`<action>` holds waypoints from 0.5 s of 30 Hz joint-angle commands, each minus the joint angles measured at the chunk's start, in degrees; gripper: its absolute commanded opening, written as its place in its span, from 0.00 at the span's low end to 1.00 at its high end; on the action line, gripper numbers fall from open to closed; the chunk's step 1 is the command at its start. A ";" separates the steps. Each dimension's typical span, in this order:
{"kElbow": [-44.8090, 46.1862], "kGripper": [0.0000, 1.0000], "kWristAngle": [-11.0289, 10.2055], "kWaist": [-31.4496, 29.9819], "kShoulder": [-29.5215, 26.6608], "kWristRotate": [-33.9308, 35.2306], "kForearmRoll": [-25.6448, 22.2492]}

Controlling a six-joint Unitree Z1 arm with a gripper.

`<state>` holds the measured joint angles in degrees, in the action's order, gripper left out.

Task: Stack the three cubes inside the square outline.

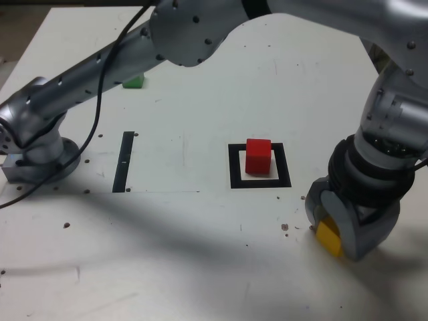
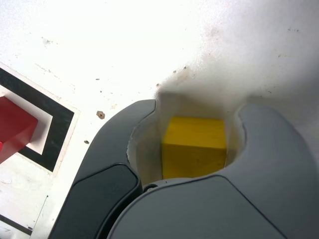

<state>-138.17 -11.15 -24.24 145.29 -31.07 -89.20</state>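
Note:
The red cube sits inside the square outline near the middle of the table. It also shows in the wrist view, where the red cube rests within the square outline. At the exterior view's right, my gripper is down at the table, its dark jaws closed around the yellow cube. In the wrist view the yellow cube fills the space between the curved jaws of the gripper. The green cube lies far back on the exterior view's left, partly hidden behind the arm.
A thin black strip lies on the table left of the outline in the exterior view. The arm's base stands at the far left, and its links span the back. Small dark specks dot the white table.

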 commanded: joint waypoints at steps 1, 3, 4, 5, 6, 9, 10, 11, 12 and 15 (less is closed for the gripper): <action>-0.33 0.32 0.07 -0.11 0.07 0.19 -0.53; -0.42 0.32 0.08 -0.11 -0.22 0.42 -0.68; -0.44 0.32 0.08 -0.11 -0.42 0.54 -0.79; -0.44 0.32 0.07 -0.11 -0.66 0.68 -0.96; -0.43 0.32 0.03 -0.11 -0.99 0.83 -1.17; -0.22 0.32 -0.19 -0.11 -2.41 1.36 -1.84; -0.06 0.32 -0.27 -0.09 -3.00 1.65 -2.09; 0.14 0.32 -0.36 -0.04 -3.63 2.05 -2.36; 0.38 0.32 -0.43 0.03 -4.28 2.52 -2.59; 1.38 0.32 -0.52 0.43 -6.22 4.38 -3.22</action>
<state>-137.30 -11.54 -24.15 140.32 -27.49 -91.53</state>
